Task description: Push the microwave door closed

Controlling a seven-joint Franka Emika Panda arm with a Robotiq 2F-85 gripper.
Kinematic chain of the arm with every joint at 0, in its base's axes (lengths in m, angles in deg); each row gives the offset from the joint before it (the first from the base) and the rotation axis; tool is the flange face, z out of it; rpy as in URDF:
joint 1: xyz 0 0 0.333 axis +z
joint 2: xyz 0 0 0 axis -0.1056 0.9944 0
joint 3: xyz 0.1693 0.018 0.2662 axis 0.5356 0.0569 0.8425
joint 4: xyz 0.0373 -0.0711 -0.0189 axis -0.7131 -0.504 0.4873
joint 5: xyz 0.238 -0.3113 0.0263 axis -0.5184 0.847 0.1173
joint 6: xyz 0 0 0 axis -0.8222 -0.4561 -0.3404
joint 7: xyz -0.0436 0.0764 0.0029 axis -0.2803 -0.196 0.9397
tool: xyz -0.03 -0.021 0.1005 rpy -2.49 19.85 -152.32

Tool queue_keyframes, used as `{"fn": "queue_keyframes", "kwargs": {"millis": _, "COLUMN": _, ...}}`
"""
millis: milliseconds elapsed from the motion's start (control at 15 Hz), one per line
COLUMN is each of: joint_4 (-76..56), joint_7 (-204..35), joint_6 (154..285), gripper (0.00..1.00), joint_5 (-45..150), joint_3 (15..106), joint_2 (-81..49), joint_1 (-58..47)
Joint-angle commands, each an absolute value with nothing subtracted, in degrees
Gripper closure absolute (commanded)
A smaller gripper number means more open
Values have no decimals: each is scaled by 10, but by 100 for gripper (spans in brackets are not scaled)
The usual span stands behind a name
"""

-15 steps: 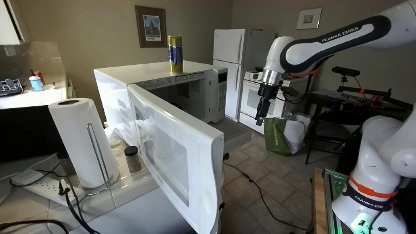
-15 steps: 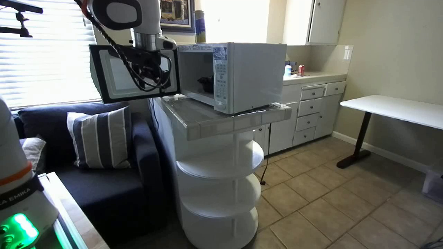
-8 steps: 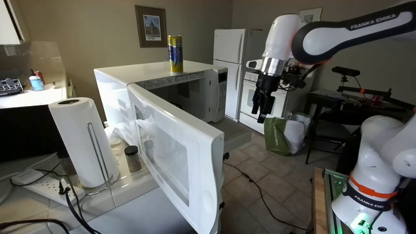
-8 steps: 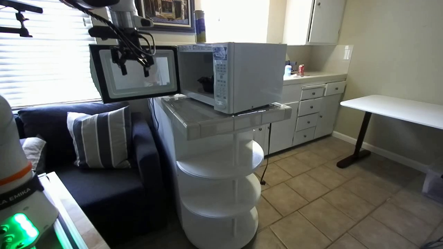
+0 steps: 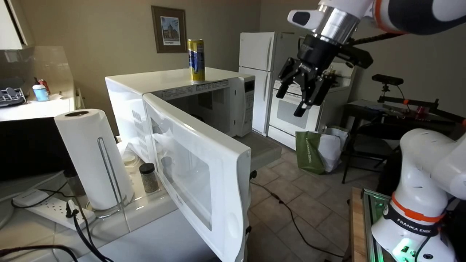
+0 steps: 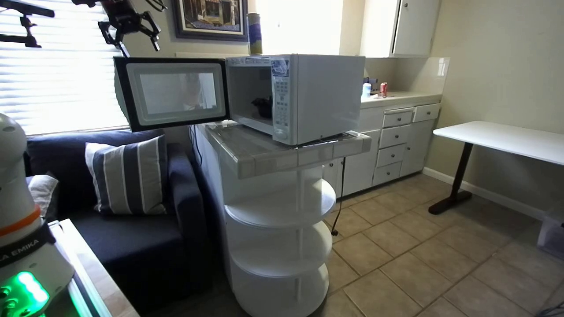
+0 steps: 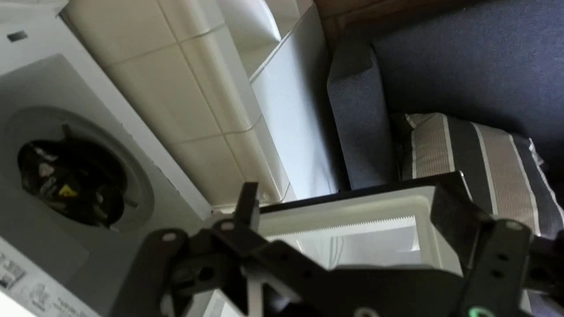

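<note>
Jar (image 5: 149, 178) beside microwave door (image 5: 200, 174)

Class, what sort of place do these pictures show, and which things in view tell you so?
Probably a home kitchen sharing its space with a sitting area: a white refrigerator and a white stove suggest the kitchen, a dark sofa the sitting area.

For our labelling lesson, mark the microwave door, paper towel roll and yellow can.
Microwave door (image 6: 172, 93), in an exterior view: window.
Paper towel roll (image 5: 89, 160), in an exterior view: side.
Yellow can (image 5: 197, 61), in an exterior view: blue middle.
</note>
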State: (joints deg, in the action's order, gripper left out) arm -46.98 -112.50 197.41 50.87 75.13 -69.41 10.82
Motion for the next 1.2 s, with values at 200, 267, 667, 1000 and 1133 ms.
{"fn": "queue_keyframes", "kwargs": {"millis": 200, "joint_4": -383, "joint_7": -1067, "joint_6": 1949, "gripper": 0, "joint_5": 511, "joint_3": 791, "joint_2": -646, "joint_1": 131}}
{"fn": "queue_keyframes", "kwargs": {"millis": 267, "joint_4": -370, "joint_7": -1020, "joint_6": 1937, "gripper": 0, "joint_5": 510, "joint_3": 805, "joint_2": -633, "joint_1": 122}}
{"fn": "queue_keyframes", "kwargs": {"millis": 667, "joint_4": -332, "joint_7": -760, "joint_6": 1957, "gripper": 0, "joint_5": 515, "joint_3": 898, "joint_2": -572, "joint_1": 97}}
{"fn": "queue_keyframes", "kwargs": {"millis": 1000, "joint_4": -298, "joint_7": -553, "joint_6": 1951, "gripper": 0, "joint_5": 530, "joint_3": 968, "joint_2": -554, "joint_1": 83}}
{"fn": "queue_keyframes", "kwargs": {"millis": 1133, "joint_4": -288, "joint_7": -511, "joint_6": 1951, "gripper": 0, "joint_5": 545, "joint_3": 988, "joint_2": -548, "joint_1": 77}}
